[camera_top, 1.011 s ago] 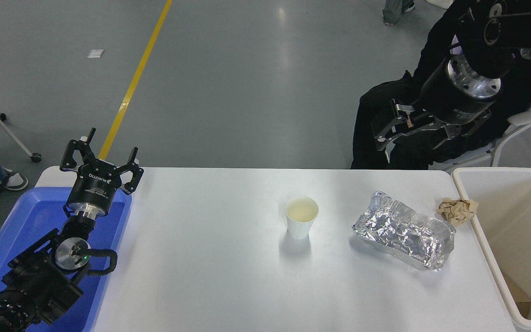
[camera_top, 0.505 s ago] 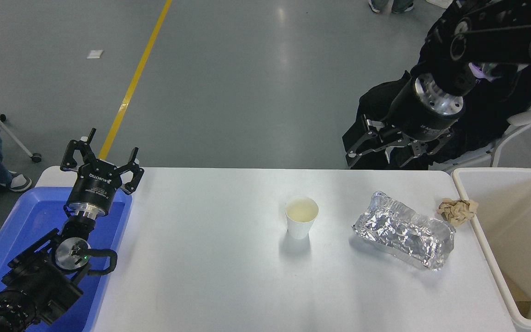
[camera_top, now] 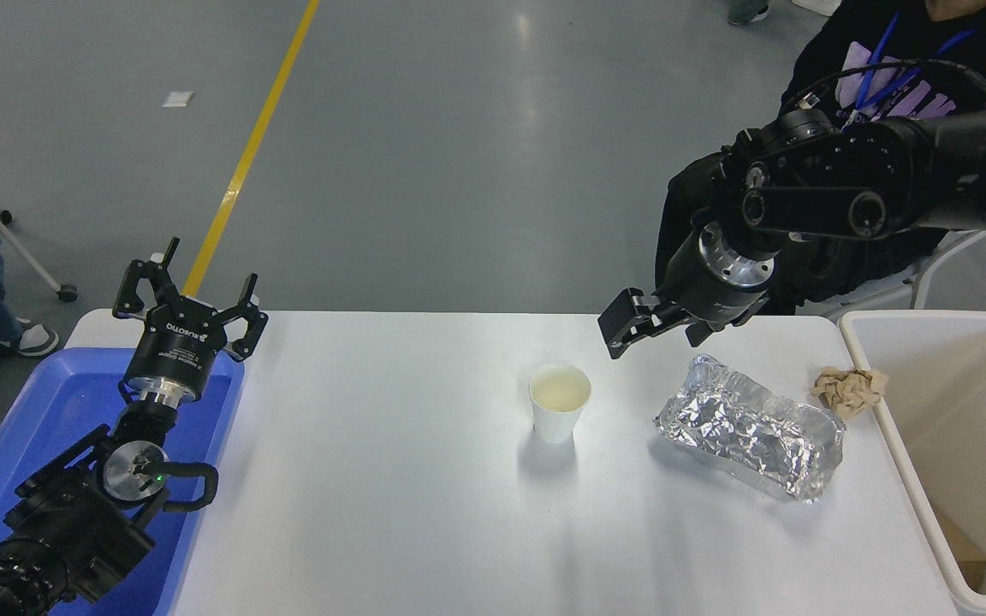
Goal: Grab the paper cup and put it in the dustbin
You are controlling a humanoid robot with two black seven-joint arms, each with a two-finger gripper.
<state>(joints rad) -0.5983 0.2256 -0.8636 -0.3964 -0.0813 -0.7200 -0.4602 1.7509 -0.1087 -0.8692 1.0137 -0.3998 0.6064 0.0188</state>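
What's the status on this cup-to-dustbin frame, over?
Right gripper up beyond the paper cup, empty. Left gripper parked, open. Cup upright, untouched. Foil tray lies between cup and dustbin.

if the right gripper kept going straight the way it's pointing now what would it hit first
Probably the bare table between the paper cup and the foil tray: the right gripper points almost straight down. Depth is unclear.
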